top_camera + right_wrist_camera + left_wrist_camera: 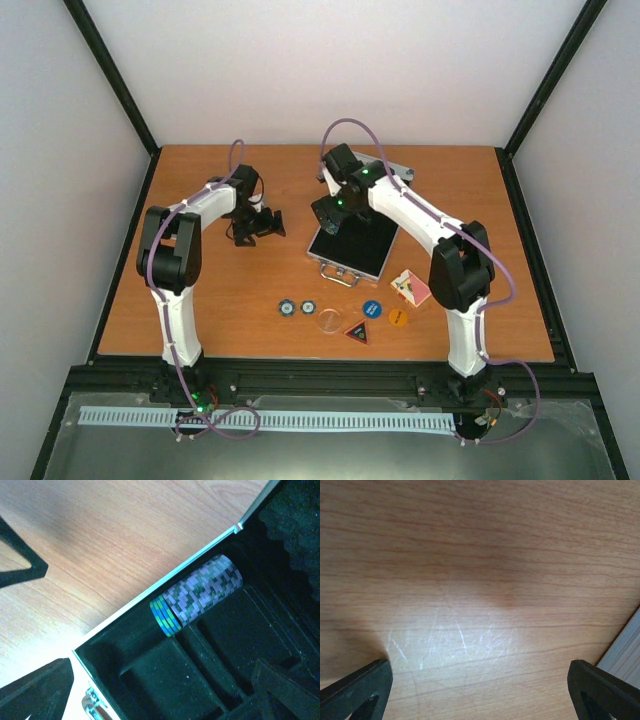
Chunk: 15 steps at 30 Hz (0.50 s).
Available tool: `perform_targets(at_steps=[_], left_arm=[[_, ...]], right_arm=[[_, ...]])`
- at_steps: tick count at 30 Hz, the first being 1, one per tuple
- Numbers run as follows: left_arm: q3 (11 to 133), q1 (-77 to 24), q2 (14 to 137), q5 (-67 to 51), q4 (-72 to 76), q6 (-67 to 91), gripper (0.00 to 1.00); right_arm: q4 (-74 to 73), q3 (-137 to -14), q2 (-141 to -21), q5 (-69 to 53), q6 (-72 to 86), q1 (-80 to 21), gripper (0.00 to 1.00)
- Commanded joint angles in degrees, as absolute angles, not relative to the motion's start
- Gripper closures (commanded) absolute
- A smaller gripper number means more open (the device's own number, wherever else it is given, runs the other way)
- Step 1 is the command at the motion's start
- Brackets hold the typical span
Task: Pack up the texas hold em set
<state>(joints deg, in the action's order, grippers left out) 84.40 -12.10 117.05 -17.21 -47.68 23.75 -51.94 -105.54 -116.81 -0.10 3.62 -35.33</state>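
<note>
With the left hand (pixel 480 692) and right hand (pixel 160 695) both spread empty, the thin, hard chips (pixel 286 308) look slick, best pinched across their rims.

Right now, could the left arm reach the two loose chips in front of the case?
Probably yes: the left pincer hangs open and empty over the table, with nothing between it and the chips.

Case (pixel 350 250): open, on the counter (pixel 200 300).
In the case: row of chips (pixel 200 592), on edge in the slot along one side wall.
Before the case, on the counter: two loose chips (pixel 287 308), round buttons (pixel 372 309), triangular button (pixel 357 332).
Before and right of the case: card deck (pixel 411 288).
</note>
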Motion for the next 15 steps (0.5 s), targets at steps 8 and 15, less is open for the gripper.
perform_targets(at_steps=[8, 15], left_arm=[[87.5, -11.6, 114.2, -11.7, -48.4, 21.0, 0.00], [92.3, -11.6, 109.2, -4.9, -52.4, 19.9, 0.00]], right_arm=[[-58.4, -104.9, -111.8, -5.4, 3.7, -34.1, 0.00], [-59.9, -102.3, -108.5, -4.8, 3.0, -36.2, 0.00]])
